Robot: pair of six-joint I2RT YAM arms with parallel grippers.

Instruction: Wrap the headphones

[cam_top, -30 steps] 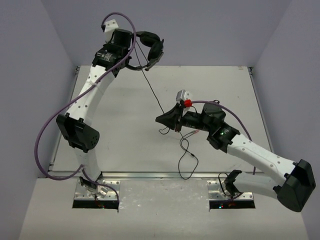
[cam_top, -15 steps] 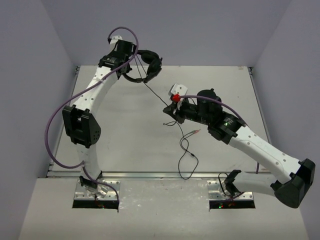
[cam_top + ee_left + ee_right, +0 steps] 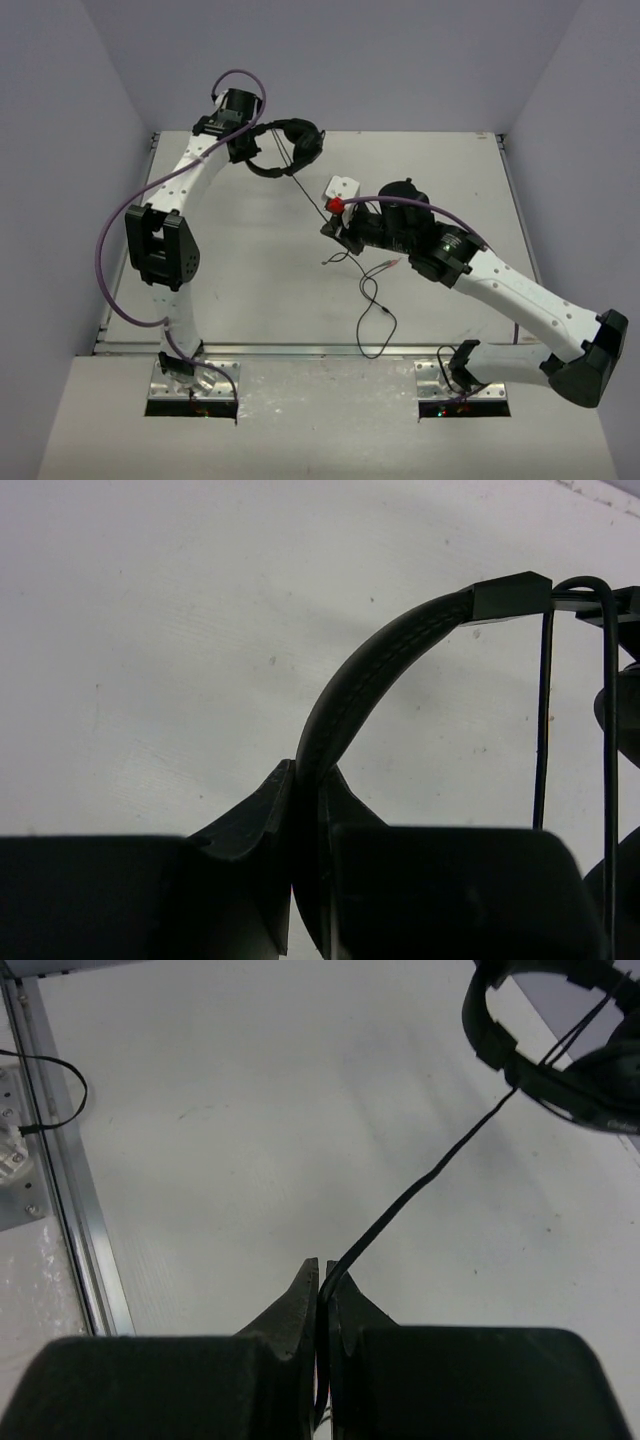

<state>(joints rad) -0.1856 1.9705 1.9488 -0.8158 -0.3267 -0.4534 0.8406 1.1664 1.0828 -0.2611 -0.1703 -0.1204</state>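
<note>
The black headphones (image 3: pixel 295 143) hang above the table's far edge, held by my left gripper (image 3: pixel 247 150), which is shut on the padded headband (image 3: pixel 370 675). The thin black cable (image 3: pixel 308 188) runs taut from the headphones down to my right gripper (image 3: pixel 335 228), which is shut on it (image 3: pixel 420 1185). Two cable strands cross the headband's end in the left wrist view (image 3: pixel 575 710). The earcups show at the top right of the right wrist view (image 3: pixel 575 1055). The loose remainder of the cable (image 3: pixel 375 305) trails over the table toward the near edge.
The white table (image 3: pixel 250 270) has a metal rail along its near edge (image 3: pixel 300 351) and its left side (image 3: pixel 70 1190). Thick purple robot cables loop beside the left arm (image 3: pixel 105 260) and over the right arm (image 3: pixel 460 225).
My left gripper has lowered the headphones toward the table's far edge. My right gripper has stayed in nearly the same place.
</note>
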